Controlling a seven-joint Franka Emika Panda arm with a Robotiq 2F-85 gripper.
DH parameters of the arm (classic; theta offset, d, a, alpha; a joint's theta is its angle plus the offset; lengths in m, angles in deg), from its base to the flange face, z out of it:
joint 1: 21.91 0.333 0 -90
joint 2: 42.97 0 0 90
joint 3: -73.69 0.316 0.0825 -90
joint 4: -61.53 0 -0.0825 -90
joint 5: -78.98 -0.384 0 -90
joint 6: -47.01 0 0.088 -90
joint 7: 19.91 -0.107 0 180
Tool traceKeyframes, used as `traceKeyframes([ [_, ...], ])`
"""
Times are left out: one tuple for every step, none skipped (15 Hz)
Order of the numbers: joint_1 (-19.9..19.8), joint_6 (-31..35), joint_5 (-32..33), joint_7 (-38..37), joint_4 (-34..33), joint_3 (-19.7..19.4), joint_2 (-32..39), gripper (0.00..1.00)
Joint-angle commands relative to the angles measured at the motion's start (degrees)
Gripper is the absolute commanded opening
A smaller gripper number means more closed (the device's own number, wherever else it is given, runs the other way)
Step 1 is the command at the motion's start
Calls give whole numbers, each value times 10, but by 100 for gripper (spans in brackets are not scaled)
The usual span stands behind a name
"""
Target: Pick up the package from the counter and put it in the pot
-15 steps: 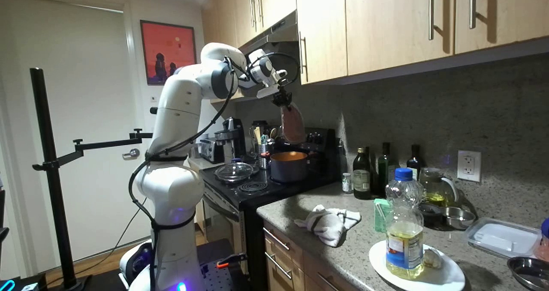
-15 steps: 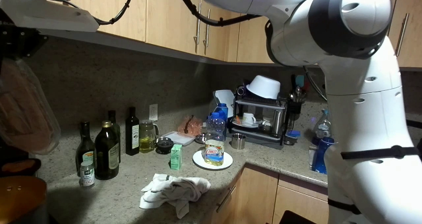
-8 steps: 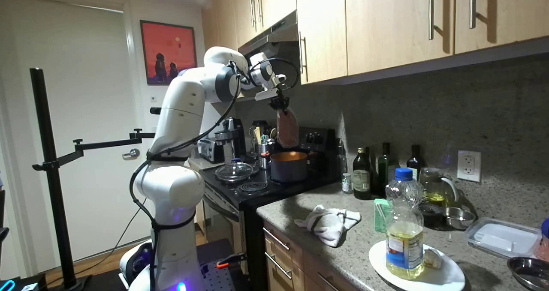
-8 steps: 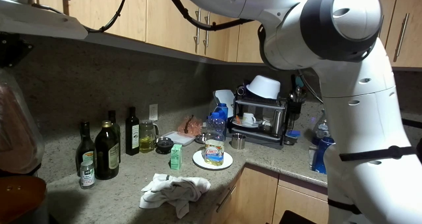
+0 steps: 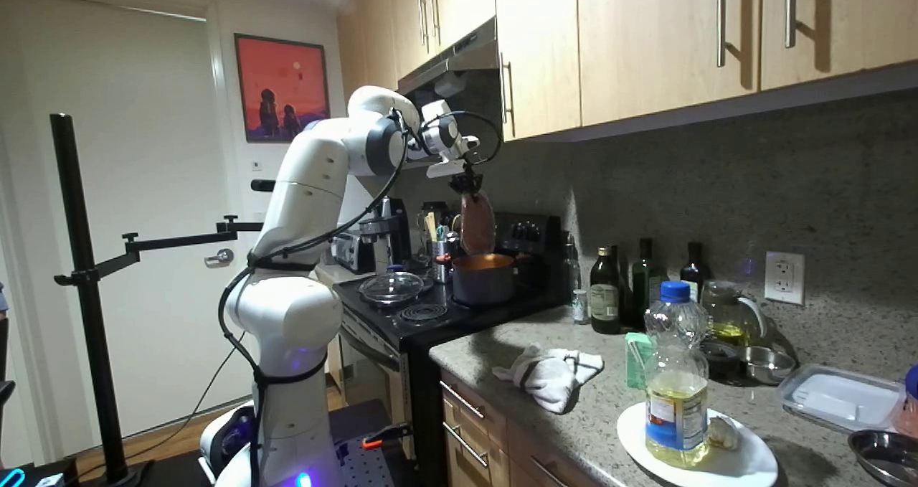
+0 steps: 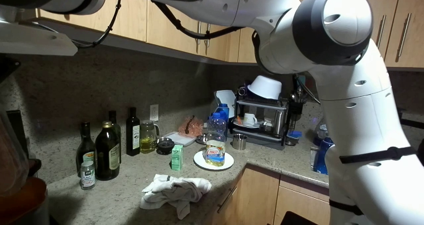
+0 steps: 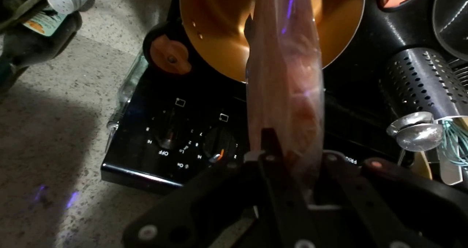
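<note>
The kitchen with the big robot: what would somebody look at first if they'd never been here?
Probably the big white robot arm, arched over the stove in an exterior view. Next, maybe the pinkish package dangling from its gripper, with its lower end close to the opening of the orange-lined pot. The red picture behind the arm could catch their eye too.

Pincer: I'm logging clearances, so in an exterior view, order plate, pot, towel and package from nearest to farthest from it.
1. Package: held in the pincer
2. Pot: below, on the stove
3. Towel: crumpled on the counter
4. Plate: under the blue-capped bottle
</note>
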Motion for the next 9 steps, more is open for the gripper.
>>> traceKeyframes([
  [-8,34,-24,-4,21,6,-2,5],
  [-9,41,-30,-5,26,6,0,5],
  [-10,50,-34,-6,32,5,0,5],
  [-11,58,-41,-6,38,5,1,5],
  [-12,64,-46,-6,44,5,2,5],
  [-13,71,-52,-6,49,5,2,5],
  [-14,77,-57,-5,55,5,2,5],
  [-15,81,-62,-4,59,5,2,5],
  [-16,86,-65,-4,64,5,1,5],
])
